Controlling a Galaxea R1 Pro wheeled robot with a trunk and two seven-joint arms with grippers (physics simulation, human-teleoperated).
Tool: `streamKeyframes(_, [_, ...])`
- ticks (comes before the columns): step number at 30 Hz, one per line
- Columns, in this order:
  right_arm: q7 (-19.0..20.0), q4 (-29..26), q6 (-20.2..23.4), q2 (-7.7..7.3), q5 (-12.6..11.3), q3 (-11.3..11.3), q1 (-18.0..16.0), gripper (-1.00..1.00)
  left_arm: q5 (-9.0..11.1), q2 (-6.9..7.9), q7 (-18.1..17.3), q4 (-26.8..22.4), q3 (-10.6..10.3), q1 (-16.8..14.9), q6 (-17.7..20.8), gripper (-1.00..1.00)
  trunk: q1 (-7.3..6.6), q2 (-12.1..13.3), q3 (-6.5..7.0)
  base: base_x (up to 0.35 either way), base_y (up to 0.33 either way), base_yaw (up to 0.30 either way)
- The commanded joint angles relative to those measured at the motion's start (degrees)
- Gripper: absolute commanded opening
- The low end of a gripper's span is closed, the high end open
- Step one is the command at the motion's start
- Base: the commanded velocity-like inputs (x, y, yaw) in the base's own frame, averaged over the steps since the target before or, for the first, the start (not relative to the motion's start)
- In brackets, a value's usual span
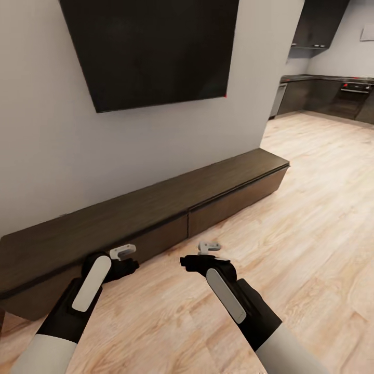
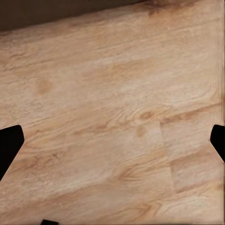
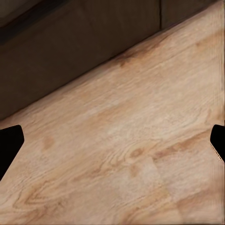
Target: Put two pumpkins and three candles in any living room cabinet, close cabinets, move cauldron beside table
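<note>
The left gripper (image 1: 123,253) is hovering low over the wood floor (image 1: 311,218), just in front of the long dark-brown cabinet (image 1: 156,208), with its pale fingers parted and nothing between them; in the left wrist view the two black fingertips (image 2: 9,145) are sitting at opposite edges of the frame, with bare floor planks lying between them. The cabinet is running along the grey wall (image 1: 47,145) from the near left toward the far right, and both of its plain drawer fronts that are facing the robot are sitting flush (shut, as far as can be seen). Above it a large black television (image 1: 150,47) is hanging on the wall. To the right of the left arm, the right gripper (image 1: 210,247) is also hanging over the floor, a little further out from the cabinet, spread wide and empty. In the right wrist view the cabinet's front is crossing the frame beyond the floor. Far right, dark kitchen units (image 1: 332,96) are standing in the background.
</note>
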Motion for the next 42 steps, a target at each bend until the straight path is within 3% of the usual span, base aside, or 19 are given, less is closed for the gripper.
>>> streamKeyframes(1, [-0.6, -0.1, 0.0, 0.01, -0.6, 0.1, -0.1, 1.00, 0.6, 0.06, 0.6, -0.1, -0.1, 0.0, 0.1, 1.00, -0.23, 0.4, 0.14, 0.000, 0.000, -0.280])
streamKeyframes(27, [-0.6, 0.8, -0.1, 0.12, -0.6, 0.0, -0.1, 1.00, 0.3, -0.12, 0.6, 1.2, -0.5, 0.0, 0.1, 1.00, -5.94, 10.8, 4.80, 0.000, 0.000, -0.279])
streamKeyframes(30, [-0.6, 0.9, -0.1, 0.08, -0.6, 0.0, -0.1, 1.00, 0.2, -0.17, 0.7, 3.7, -0.5, 0.0, 0.1, 1.00, -6.60, 12.0, 5.34, 0.000, 0.000, -0.257])
streamKeyframes(36, [-1.1, 1.6, -0.2, -0.04, 0.0, 0.0, -0.1, 1.00, -0.3, -0.05, 0.9, 14.2, -0.4, -0.5, -0.4, 1.00, -7.92, 14.4, 6.42, 0.000, 0.000, -0.220])
streamKeyframes(38, [-1.4, 2.1, -0.1, -0.73, 0.0, 0.1, 0.0, 1.00, -0.3, -0.17, 0.8, 16.1, -0.4, -0.6, -0.6, 1.00, -8.36, 15.2, 6.78, 0.000, 0.000, -0.173])
streamKeyframes(42, [-1.6, 8.7, -0.4, -7.49, -0.5, 0.2, 0.1, 1.00, -0.9, -0.28, 0.6, 20.7, -0.6, -0.6, -1.9, 1.00, -9.24, 16.8, 7.55, 0.000, 0.000, -0.123])
